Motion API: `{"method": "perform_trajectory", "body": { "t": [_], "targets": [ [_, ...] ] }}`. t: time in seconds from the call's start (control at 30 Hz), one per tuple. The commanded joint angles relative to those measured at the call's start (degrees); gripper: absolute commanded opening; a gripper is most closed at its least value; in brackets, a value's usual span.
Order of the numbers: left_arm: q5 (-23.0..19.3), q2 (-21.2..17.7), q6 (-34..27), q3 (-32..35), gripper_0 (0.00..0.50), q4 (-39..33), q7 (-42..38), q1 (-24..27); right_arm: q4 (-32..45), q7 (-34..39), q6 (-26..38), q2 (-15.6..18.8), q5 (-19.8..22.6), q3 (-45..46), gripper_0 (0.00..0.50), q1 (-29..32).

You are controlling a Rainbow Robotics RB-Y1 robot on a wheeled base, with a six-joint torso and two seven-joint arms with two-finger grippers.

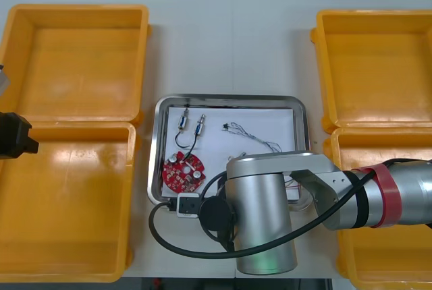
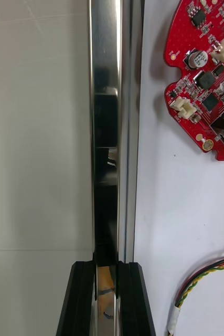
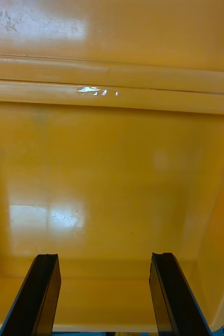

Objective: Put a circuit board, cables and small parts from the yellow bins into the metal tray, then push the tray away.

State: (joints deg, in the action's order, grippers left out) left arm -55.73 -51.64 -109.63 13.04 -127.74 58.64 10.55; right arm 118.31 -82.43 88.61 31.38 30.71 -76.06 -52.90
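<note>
The right gripper [image 2: 106,270] is pinching the tray [image 2: 112,131] rim, fingers just its thickness apart; the arm [image 1: 263,216] is hiding the tray's near right part. The board [image 2: 206,79] is lying inside. The left gripper [image 3: 105,257] is gaping over a bin [image 3: 112,173].

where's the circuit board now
In the front view the red circuit board lies in the metal tray's near-left corner, by two small metal parts; the right gripper grips the tray rim nearby, the left gripper hovers over a yellow bin.
</note>
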Motion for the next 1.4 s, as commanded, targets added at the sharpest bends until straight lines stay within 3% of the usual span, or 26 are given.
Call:
{"method": "perform_trajectory", "body": {
  "t": [0.03, 0.43, 0.63, 1.03, 1.4],
  "targets": [
    [0.5, -2.6, -0.4, 1.8, 0.5, -1.8, 4.4, -0.9, -0.1, -1.9, -0.9, -0.7, -2.0, -0.7, 0.0, -2.3],
    [0.5, -2.6, -0.4, 1.8, 0.5, -1.8, 4.4, -0.9, -2.5, -2.1, -1.4, -0.7, -2.8, -0.7, 0.0, -4.1],
    [0.5, -2.6, -0.4, 1.8, 0.5, -1.8, 4.4, -0.9, -2.6, -1.8, -1.4, -0.6, -0.4, -0.6, 0.0, -7.0],
    [0.5, -2.6, -0.4, 1.8, 0.5, -1.8, 4.4, -0.9, -6.7, -2.2, -2.2, -0.6, -0.4, -0.6, 0.0, -8.4],
    [0.5, -2.6, -0.4, 1.8, 0.5, -1.8, 4.4, -0.9, -10.0, -2.6, -4.5, -1.1, -2.1, -0.5, 0.0, -8.5]
  ]
}}
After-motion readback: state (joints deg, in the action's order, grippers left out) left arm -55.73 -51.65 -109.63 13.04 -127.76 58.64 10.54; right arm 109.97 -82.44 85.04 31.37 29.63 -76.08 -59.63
